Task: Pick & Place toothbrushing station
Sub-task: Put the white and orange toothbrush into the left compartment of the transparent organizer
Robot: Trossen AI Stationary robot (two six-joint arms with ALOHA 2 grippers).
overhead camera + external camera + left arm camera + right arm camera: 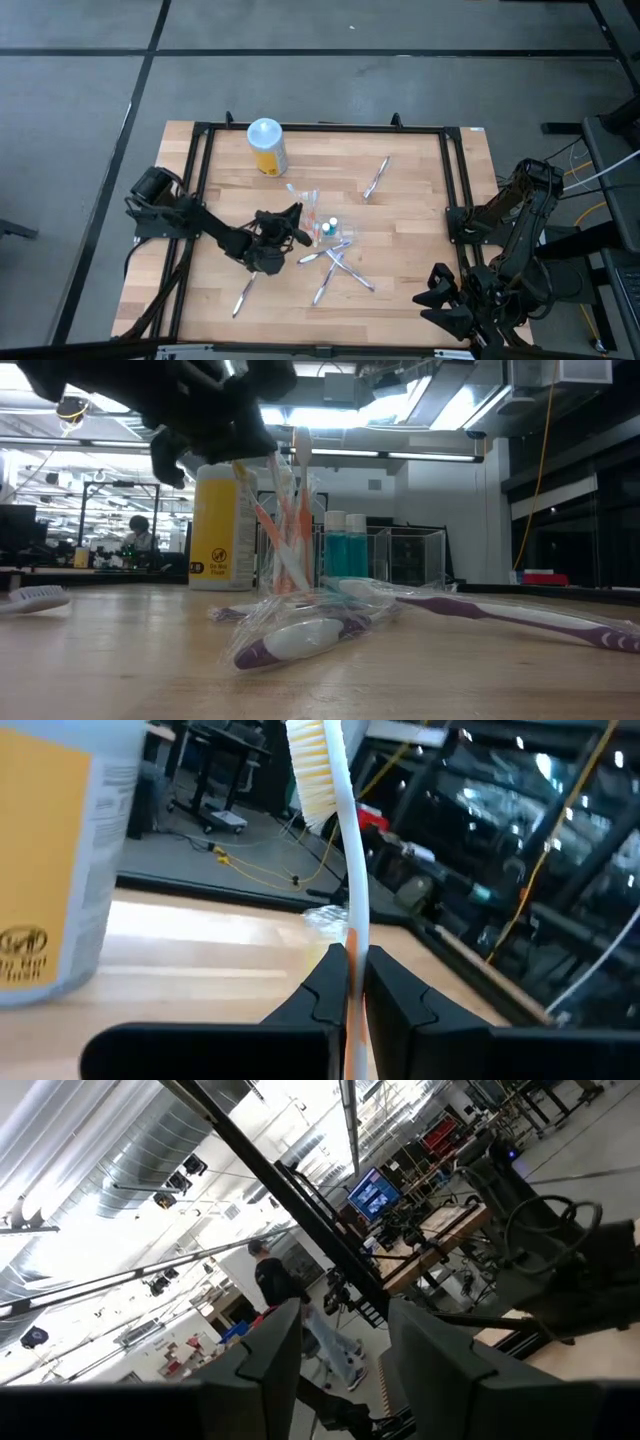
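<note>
My left gripper (293, 222) is over the middle of the table, shut on a white and orange toothbrush (345, 870) that stands upright with its bristle head up. Just beyond it is a clear cup holder (305, 198); the low view shows orange brushes (272, 535) leaning in the cup. Loose toothbrushes lie flat on the wood: a wrapped purple one (300, 640), a crossed heap (335, 265), one at the far right (375, 178) and one at the near left (243, 295). Two small teal bottles with white caps stand by the cup. My right gripper (433, 295) waits open at the near right. My left gripper pinches the toothbrush's handle (350, 955) between its two fingers, at the part where white turns orange. The fingers reach in level and lie across the handle. The brush stands upright with its head above the fingers; its handle runs on down below them.
A yellow bottle with a white cap (266, 147) stands at the far left of the wood, close to my left gripper. A black frame (320, 128) runs round the table top. A person (270, 1280) stands far off in the room.
</note>
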